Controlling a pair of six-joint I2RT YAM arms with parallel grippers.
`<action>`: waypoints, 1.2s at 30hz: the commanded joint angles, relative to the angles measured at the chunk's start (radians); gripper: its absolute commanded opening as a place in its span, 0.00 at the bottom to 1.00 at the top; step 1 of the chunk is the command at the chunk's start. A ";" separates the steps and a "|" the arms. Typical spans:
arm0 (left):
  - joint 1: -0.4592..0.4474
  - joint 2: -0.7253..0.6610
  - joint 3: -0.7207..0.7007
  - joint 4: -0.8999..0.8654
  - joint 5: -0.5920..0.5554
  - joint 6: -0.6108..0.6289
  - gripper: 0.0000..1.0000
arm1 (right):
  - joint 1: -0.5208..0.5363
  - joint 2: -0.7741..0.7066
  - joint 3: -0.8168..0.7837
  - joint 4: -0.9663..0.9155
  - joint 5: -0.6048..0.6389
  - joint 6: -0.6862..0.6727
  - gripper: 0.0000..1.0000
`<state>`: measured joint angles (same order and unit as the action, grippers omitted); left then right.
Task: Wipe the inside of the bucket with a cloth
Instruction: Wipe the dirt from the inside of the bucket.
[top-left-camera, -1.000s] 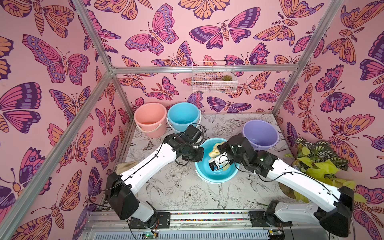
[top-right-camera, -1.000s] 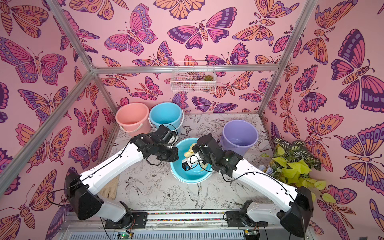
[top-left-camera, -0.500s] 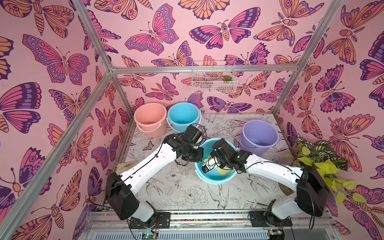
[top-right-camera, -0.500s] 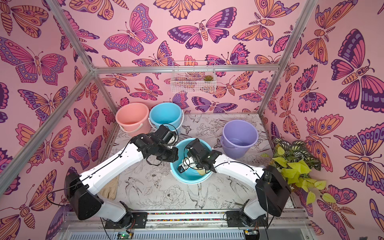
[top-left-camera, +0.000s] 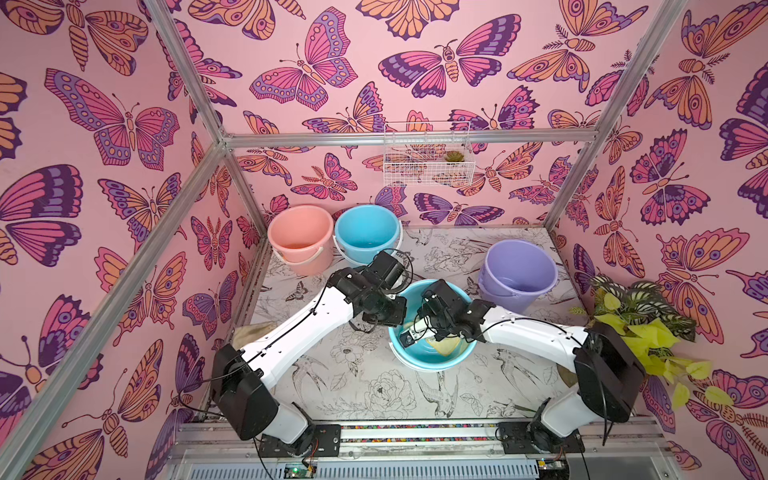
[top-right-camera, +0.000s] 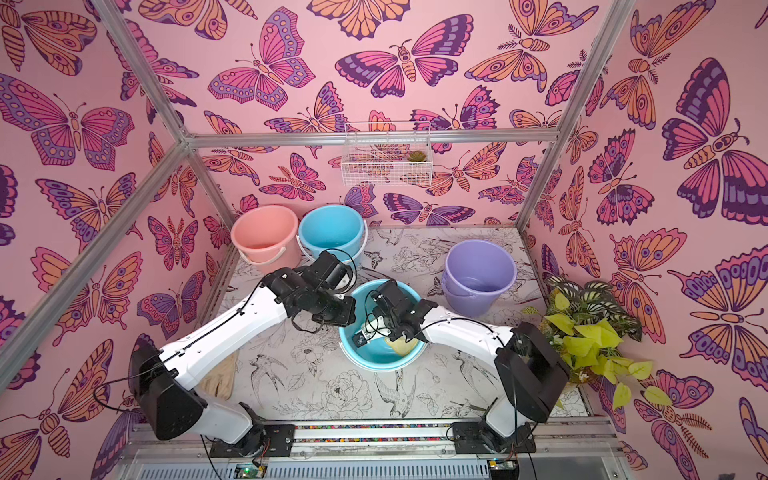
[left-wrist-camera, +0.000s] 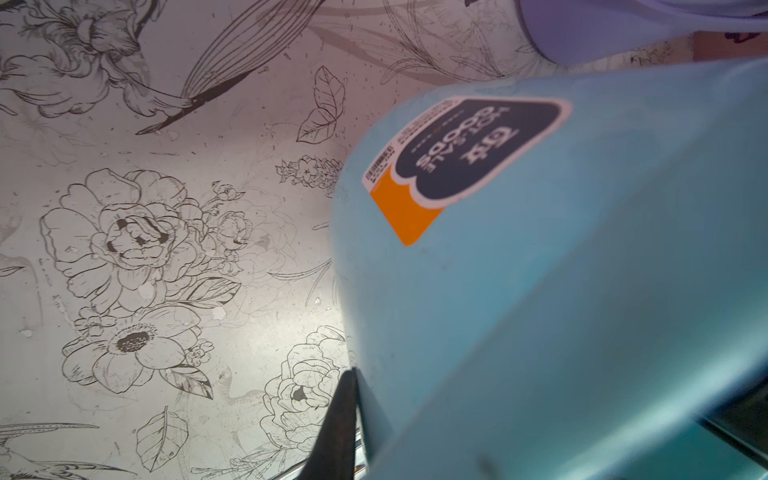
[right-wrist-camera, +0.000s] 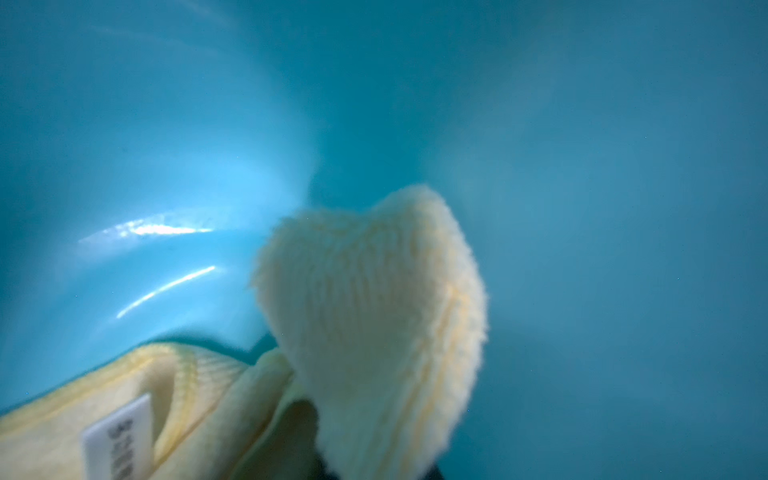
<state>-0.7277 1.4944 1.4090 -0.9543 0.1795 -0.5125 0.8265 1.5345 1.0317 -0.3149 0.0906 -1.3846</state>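
We see both top views bright, even and sharp — shadows faint. Close up, the wrist views blur: glare streaks the bucket (right-wrist-camera: 166, 228) inside, and the cloth (right-wrist-camera: 374, 311) looks soft.

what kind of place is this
Probably a staged robot test cell rather than a real room: an aluminium frame edges butterfly-print walls, two robot arms are bolted to a front rail, and coloured buckets stand on a printed tabletop.
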 joint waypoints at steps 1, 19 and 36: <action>0.007 -0.020 0.011 0.028 0.012 0.011 0.00 | 0.000 -0.112 0.040 -0.071 -0.092 -0.019 0.00; 0.007 -0.029 0.004 0.028 0.046 0.018 0.00 | 0.118 -0.147 0.161 0.072 -0.144 -0.462 0.00; 0.007 -0.033 -0.004 0.028 0.034 0.019 0.00 | 0.112 -0.280 0.136 0.007 0.234 -0.405 0.00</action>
<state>-0.7147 1.4921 1.4075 -0.9398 0.1829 -0.5053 0.9375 1.3174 1.1679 -0.2649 0.2253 -1.8297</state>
